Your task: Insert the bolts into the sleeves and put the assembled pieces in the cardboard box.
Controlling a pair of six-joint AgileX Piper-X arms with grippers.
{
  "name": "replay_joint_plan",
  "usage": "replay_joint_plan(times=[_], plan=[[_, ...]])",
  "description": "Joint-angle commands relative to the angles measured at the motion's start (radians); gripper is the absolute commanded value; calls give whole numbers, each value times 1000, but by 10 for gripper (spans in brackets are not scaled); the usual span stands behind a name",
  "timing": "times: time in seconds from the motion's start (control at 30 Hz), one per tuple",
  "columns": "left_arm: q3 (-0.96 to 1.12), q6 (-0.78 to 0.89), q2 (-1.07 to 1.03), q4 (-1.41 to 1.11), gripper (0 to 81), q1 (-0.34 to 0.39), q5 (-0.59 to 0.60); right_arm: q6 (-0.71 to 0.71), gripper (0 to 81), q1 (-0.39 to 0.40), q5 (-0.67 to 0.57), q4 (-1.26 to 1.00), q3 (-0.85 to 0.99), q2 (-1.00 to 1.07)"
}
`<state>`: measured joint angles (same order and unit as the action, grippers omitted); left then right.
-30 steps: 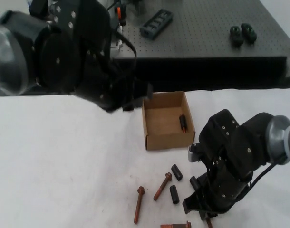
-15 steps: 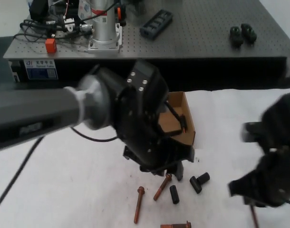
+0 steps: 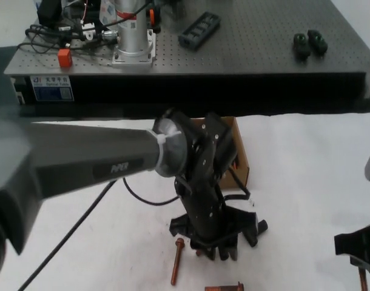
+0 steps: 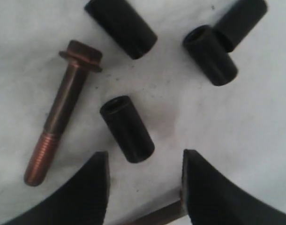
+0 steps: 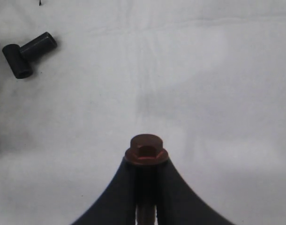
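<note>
Left claw [image 4: 145, 158]: fingers apart and holding nothing. It hangs low over the table [image 3: 306, 182] near the middle of the near edge, and also shows from above [image 3: 216, 248].
Nearest sleeve [image 4: 127, 129]: black, lying flat on the white cloth. One end sits just inside the gap between the left claw's fingers and touches neither of them.
Loose bolt [image 4: 63, 124]: copper-coloured, lying flat just beside the nearest sleeve, with its head at the end away from the fingers.
Single sleeve [image 4: 120, 28]: lies flat on the cloth, on the far side of the nearest sleeve from the fingers.
Pair of sleeves [image 4: 210, 55]: the two touch, the end of one against the side of the other. They also show farther off in the right wrist view [image 5: 28, 49].
Outer bolt [image 3: 177, 260]: on the cloth beside the left claw, toward the table's left edge.
Edge bolt [image 3: 224, 287]: lies right at the near edge.
Right claw [image 5: 146, 161]: clamped on the held bolt [image 5: 146, 151], whose hexagonal head sticks out past the fingertips. It is close to the table's near right corner [image 3: 358, 254].
Box [image 3: 236, 136]: brown cardboard with an open top, toward the middle of the table. The left arm [image 3: 112, 160] hides most of it, and I cannot tell what is inside.
Beyond the far edge: a grey board with holes [image 3: 264, 42] carrying a black tray [image 3: 199, 29].
</note>
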<state>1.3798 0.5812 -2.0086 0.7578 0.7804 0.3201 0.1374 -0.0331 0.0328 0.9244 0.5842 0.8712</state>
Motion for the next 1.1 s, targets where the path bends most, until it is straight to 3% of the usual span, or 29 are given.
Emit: replay_joint_plan(times=[0.0, 0.47, 0.63, 0.8, 0.87, 1.0, 1.07], plan=[[19, 24, 5, 3, 348, 2, 0, -3, 22, -7, -14, 6, 0, -9], [25, 72, -37, -55, 345, 2, -24, -32, 22, -7, -33, 12, 0, -9], [27, 100, -60, -55, 251, 2, -24, -47, 22, -7, -33, 14, 0, -9], [27, 103, -69, -55, 239, 2, -26, -54, 22, -7, -45, 14, 0, -9], [27, 106, -69, -63, 194, 2, -31, -57, 22, -7, -47, 14, 0, -9], [27, 81, -69, -108, 5, 2, -22, -71, 22, -7, -47, 14, 0, -9], [27, 60, -69, -132, 4, 2, -20, -71, 22, -7, -50, 12, 0, -9]])
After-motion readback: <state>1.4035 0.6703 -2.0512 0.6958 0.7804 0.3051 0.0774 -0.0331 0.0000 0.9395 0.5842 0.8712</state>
